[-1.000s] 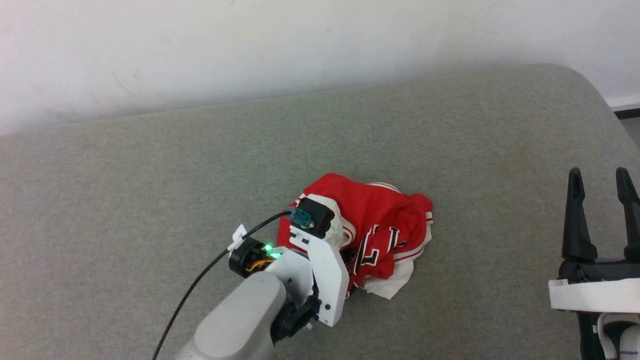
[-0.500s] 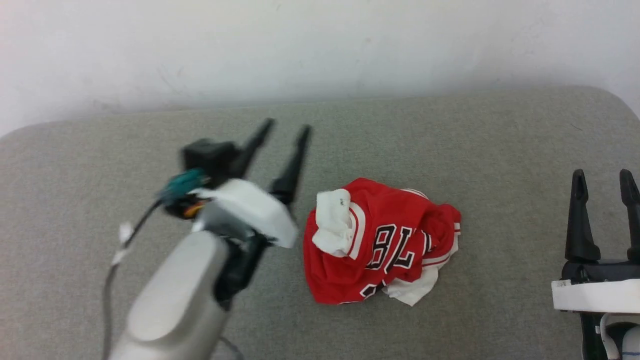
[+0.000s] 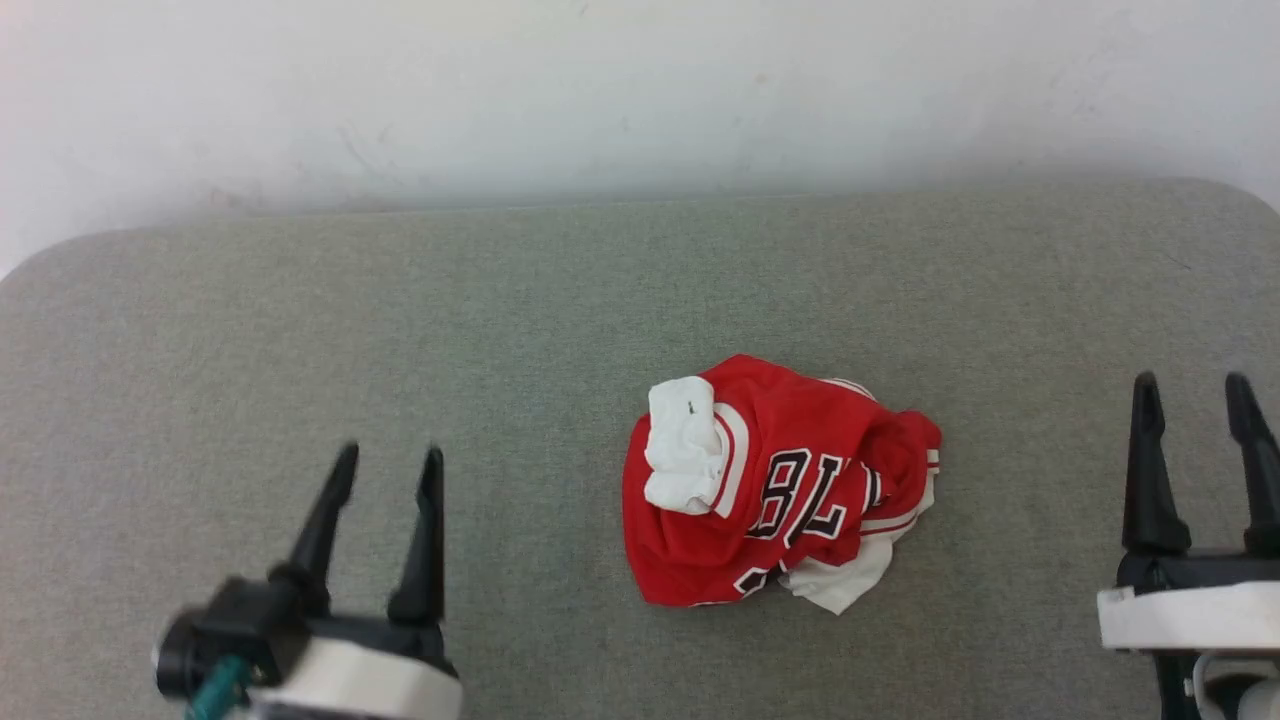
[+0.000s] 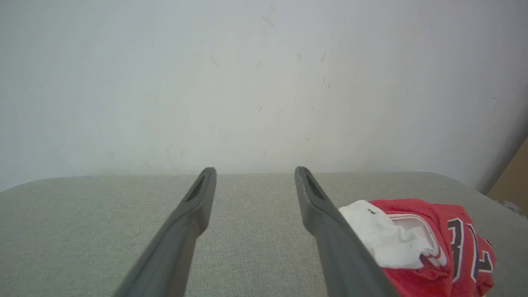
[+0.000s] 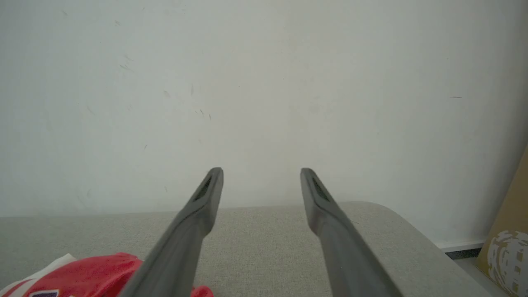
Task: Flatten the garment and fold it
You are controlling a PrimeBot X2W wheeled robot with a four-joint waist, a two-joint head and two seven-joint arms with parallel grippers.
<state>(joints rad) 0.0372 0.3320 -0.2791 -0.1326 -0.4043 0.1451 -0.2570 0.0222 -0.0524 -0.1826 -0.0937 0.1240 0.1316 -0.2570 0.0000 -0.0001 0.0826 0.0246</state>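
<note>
Find the shirt [image 3: 775,480] bunched in the middle of the cushion [image 3: 400,330], without a clear long axis. From the left gripper [image 3: 390,453], spread wide and empty, look to 3 o'clock; from the right gripper [image 3: 1191,380], likewise spread and empty, to 9 o'clock, seemingly a shade nearer.

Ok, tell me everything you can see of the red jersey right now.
The jersey is a crumpled heap of thin red cloth, not flattened. A bunched white sleeve with striped trim sits on top toward the robot's left; black white-outlined characters run across the middle, partly folded under. It lies on the grey padded surface, apart from the left gripper and right gripper.
</note>
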